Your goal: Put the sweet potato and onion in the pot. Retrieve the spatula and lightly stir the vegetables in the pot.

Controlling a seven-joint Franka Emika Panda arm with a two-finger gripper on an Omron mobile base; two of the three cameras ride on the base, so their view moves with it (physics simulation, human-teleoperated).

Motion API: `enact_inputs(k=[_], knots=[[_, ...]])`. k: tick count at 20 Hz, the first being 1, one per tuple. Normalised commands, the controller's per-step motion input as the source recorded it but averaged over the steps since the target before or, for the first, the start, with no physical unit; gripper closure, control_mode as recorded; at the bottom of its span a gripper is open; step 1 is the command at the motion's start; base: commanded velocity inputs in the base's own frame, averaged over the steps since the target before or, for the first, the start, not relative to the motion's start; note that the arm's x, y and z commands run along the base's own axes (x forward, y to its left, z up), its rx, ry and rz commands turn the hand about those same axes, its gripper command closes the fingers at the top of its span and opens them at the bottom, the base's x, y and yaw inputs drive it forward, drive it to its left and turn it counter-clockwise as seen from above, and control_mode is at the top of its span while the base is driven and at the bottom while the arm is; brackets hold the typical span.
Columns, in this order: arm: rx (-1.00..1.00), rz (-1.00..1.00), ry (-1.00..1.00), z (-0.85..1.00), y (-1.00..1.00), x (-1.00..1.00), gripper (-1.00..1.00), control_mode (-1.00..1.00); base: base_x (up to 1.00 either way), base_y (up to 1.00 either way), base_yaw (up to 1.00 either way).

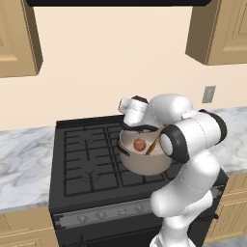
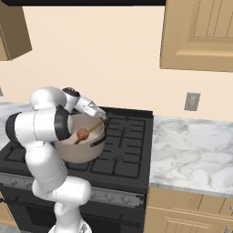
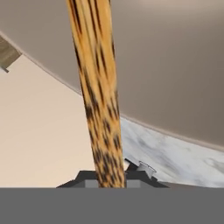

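Right base view showed the slim light-brown wooden spatula [image 2: 89, 131] slanting down into the wide round beige-grey metal pot [image 2: 86, 152], its long axis running from the raised handle end at the far right rim down toward the near left, where the lower end dipped inside beside the small round reddish-orange onion [image 2: 82, 134]. In the hand view the spatula's handle [image 3: 97, 87] rose straight up from between the dark finger tips, with the pot's pale wall behind it, so the two-finger gripper [image 2: 103, 117] was pressed together on the handle. The onion lay in the pot; the sweet potato could not be made out, perhaps hidden by the arm or the pot's wall. I judged the loading and retrieval done, and the light stirring under way or about to begin. The pot stood on the black gas stove [image 1: 87, 159], set between pale marble counters [image 2: 191, 150].
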Motion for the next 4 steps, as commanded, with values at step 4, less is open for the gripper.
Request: enact_inputs(k=[4], knots=[[0.00,0.00,0.00,0.00,0.10,-0.02,1.00,-1.00,0.00,0.00,0.00]])
